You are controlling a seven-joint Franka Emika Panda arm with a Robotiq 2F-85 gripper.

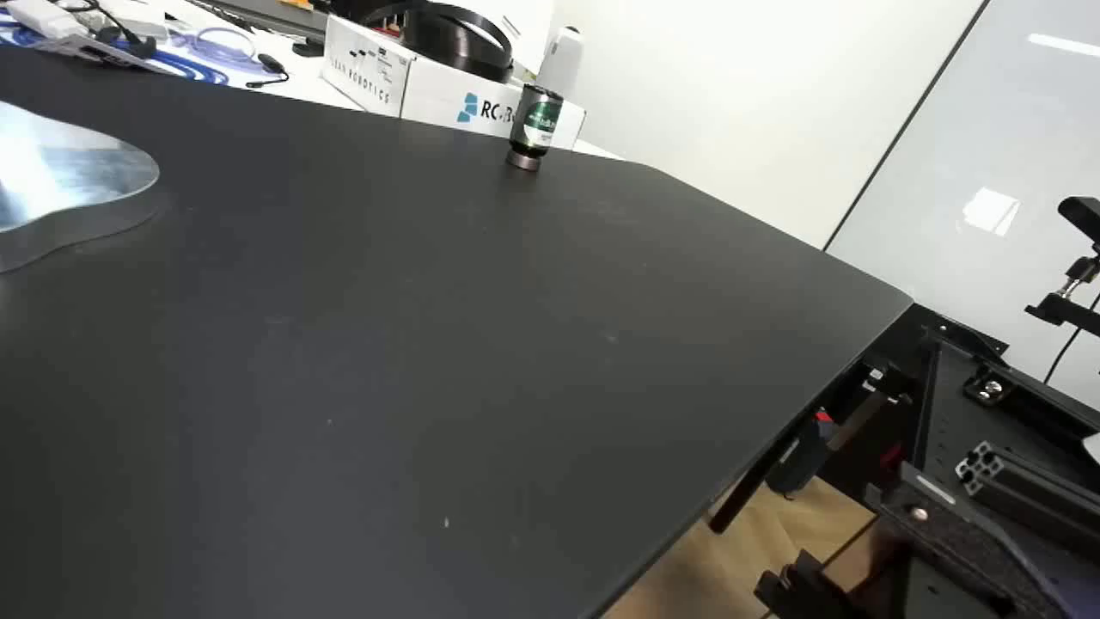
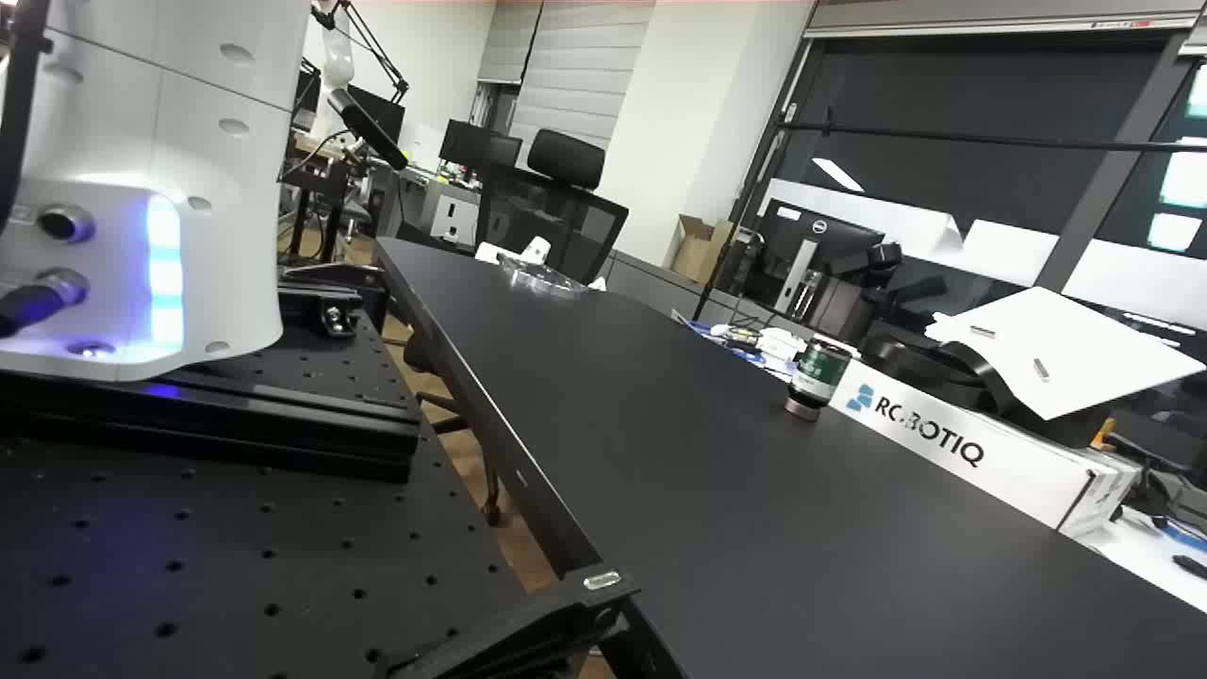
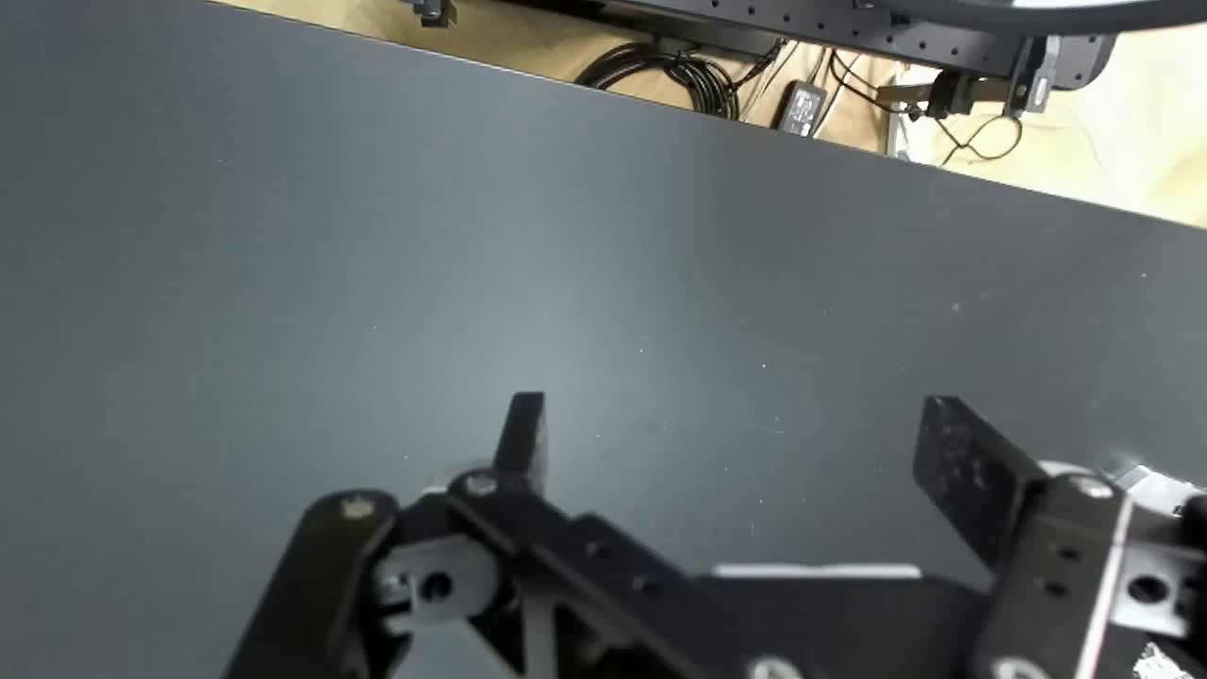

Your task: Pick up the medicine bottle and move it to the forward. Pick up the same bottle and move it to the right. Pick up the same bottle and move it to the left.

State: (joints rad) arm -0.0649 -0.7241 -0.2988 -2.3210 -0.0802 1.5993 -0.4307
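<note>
My gripper (image 3: 731,420) sits in the lower part of the wrist view, my fingers (image 3: 962,462) wide apart, with the dark table (image 3: 566,283) showing in the gap. At the left of an exterior view, the white base (image 2: 226,189) of my arm is lit blue. Past the table's edge, at the top of the wrist view, black cable (image 3: 707,90) lies coiled on the floor. At the left of an exterior view, I see a shiny, curved-edged piece (image 1: 94,168) on the table.

The medicine bottle (image 1: 537,120) stands near the table's far edge, at the upper middle of an exterior view. It is a small dark cylinder, upside down on its brownish cap (image 1: 522,161). Its green label has white print too small for me to read.

Just behind it sits a white box (image 1: 430,86), partly covered by the bottle. A black band (image 1: 460,39) lies on top, and a white rounded thing (image 1: 561,60) rises behind. Farther off, a screen (image 2: 811,250) stands at the upper right of an exterior view.

The box reads ROBOTIQ beside a blue mark, and LEAN ROBOTICS on its short side; the screen carries a DELL badge.
</note>
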